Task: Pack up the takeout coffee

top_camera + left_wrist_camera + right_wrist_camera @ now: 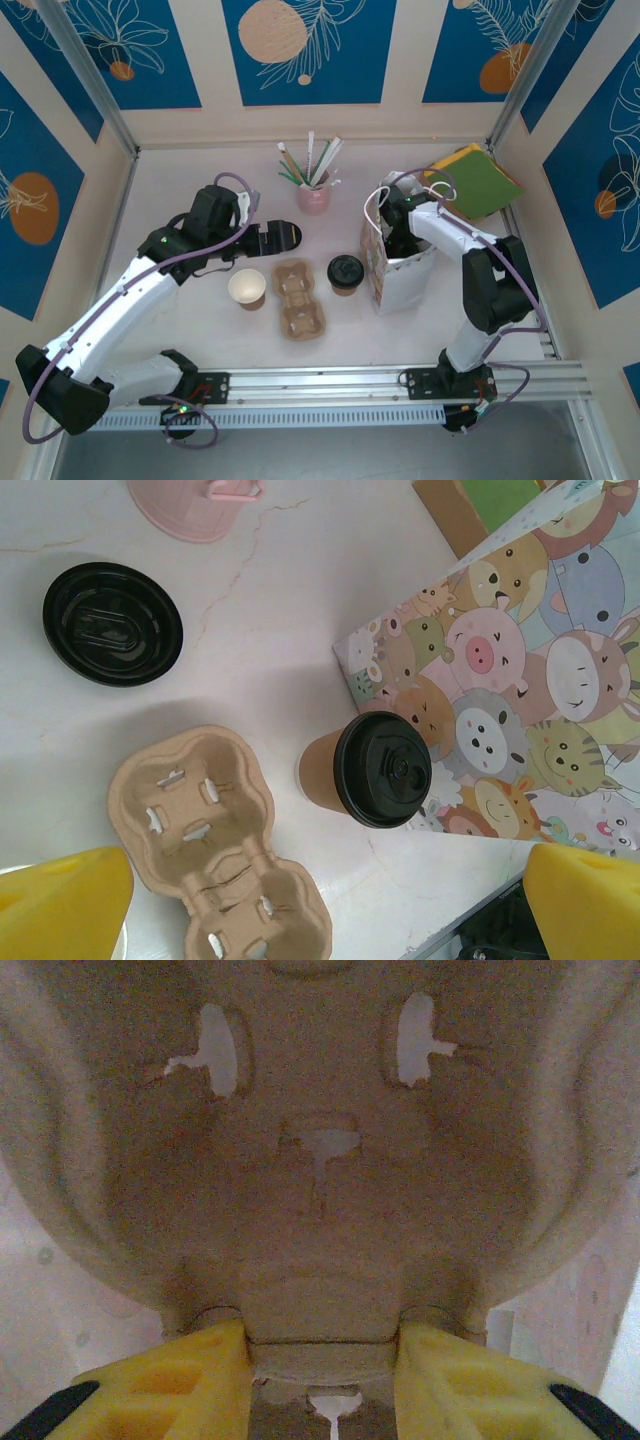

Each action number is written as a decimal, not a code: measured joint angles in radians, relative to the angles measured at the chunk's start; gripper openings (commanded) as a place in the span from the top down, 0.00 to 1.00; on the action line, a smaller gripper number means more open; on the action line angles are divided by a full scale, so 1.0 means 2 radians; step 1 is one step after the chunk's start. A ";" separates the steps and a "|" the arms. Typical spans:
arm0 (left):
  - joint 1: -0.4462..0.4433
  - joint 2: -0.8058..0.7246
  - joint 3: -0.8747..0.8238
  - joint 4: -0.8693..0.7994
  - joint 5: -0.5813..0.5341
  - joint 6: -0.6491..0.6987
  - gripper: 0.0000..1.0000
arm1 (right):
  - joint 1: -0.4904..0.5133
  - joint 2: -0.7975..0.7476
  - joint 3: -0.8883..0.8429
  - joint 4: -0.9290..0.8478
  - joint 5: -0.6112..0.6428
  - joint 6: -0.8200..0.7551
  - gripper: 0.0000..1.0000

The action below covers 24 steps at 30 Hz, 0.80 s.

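The takeout coffee [345, 273] [375, 770], a brown paper cup with a black lid, stands upright between a pulp cup tray [300, 298] [215, 845] and a cartoon-print paper bag [392, 272] [520, 700]. My left gripper [265, 240] [322, 885] hovers open above the table, behind the tray, holding nothing. My right gripper [400, 232] [322, 1345] reaches down into the bag. Its yellow fingers [170, 1380] are shut on the narrow middle of a second pulp tray [320, 1190] inside the bag.
A lidless brown cup [247, 288] stands left of the tray. A loose black lid [289, 236] [112, 623] lies behind the tray. A pink holder with straws [313, 195] is at the back, and a green and yellow folder [478, 180] leans at the back right.
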 measured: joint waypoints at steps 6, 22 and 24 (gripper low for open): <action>0.000 0.000 -0.001 0.000 0.000 0.000 0.00 | 0.001 0.008 0.000 0.003 0.000 0.000 0.62; 0.000 -0.003 -0.002 0.000 0.000 0.000 0.00 | 0.004 0.010 -0.007 0.011 0.000 0.006 0.62; 0.000 -0.003 -0.002 0.000 0.000 0.000 0.00 | 0.004 0.010 -0.008 0.012 0.000 0.007 0.62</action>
